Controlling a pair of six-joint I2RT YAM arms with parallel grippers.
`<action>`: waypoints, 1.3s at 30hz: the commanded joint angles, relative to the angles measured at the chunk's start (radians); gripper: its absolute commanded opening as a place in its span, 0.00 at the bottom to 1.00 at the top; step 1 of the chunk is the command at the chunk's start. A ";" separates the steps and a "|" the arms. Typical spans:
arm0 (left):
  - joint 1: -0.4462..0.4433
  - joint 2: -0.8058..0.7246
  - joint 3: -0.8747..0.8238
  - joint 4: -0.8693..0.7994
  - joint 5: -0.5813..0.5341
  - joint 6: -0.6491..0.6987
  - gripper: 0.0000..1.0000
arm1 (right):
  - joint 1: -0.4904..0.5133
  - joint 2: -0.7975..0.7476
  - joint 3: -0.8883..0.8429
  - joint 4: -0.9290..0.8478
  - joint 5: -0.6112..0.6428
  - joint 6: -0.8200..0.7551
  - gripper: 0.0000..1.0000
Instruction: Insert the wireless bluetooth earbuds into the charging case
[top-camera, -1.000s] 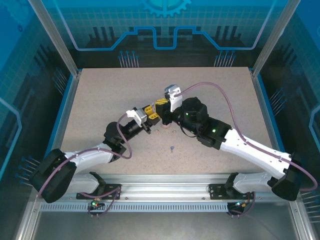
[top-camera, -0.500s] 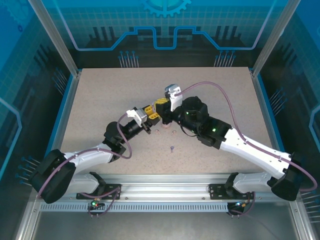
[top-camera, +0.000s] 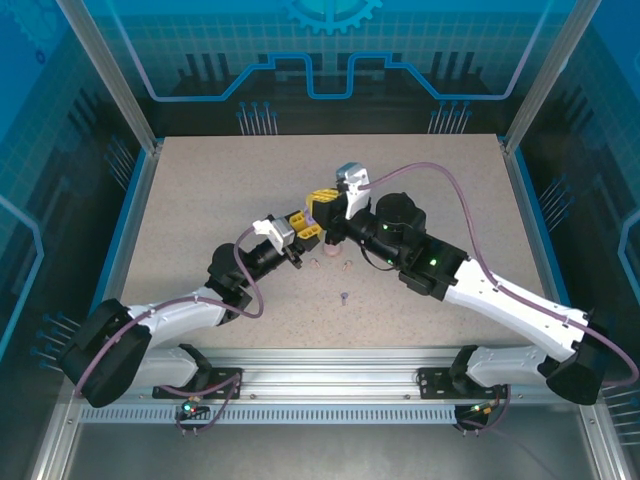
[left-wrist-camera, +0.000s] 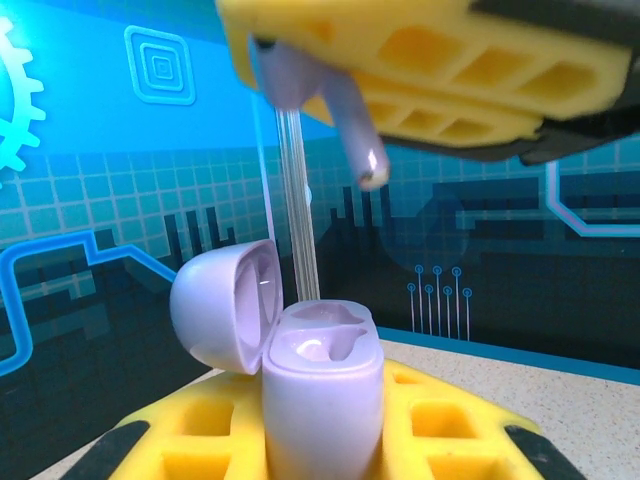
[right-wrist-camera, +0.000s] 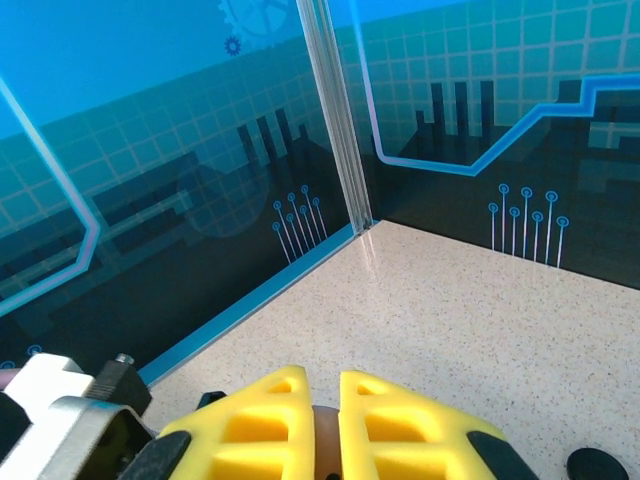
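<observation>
In the left wrist view a lilac charging case (left-wrist-camera: 322, 385) stands upright between my left gripper's (left-wrist-camera: 322, 430) yellow fingers, which are shut on it. Its lid (left-wrist-camera: 220, 310) hangs open to the left and both sockets look empty. Above the case, my right gripper's yellow fingers (left-wrist-camera: 440, 70) pinch a lilac earbud (left-wrist-camera: 345, 110) with its stem pointing down, apart from the case. In the right wrist view my right gripper (right-wrist-camera: 322, 385) is shut on that earbud (right-wrist-camera: 325, 440). From the top, the left gripper (top-camera: 305, 228) and right gripper (top-camera: 322, 205) meet at the table's centre.
Loose earbuds lie on the speckled table (top-camera: 200, 200) just in front of the grippers: two pale pink ones (top-camera: 318, 262) (top-camera: 345, 265) and a dark one (top-camera: 343, 297). Blue walls and a corner post (right-wrist-camera: 335, 110) close in the table.
My right arm has shifted a little up, carrying its gripper with the earbud. The left arm has stayed still with the case.
</observation>
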 joint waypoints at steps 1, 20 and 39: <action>-0.008 -0.033 0.030 0.018 0.019 0.024 0.00 | -0.008 0.015 -0.014 0.043 0.013 0.001 0.10; -0.008 -0.054 0.039 0.002 0.022 0.030 0.00 | -0.009 0.012 -0.066 0.031 0.034 -0.014 0.08; -0.010 -0.069 0.057 -0.030 0.031 0.029 0.00 | 0.007 0.015 -0.107 0.022 -0.013 -0.119 0.04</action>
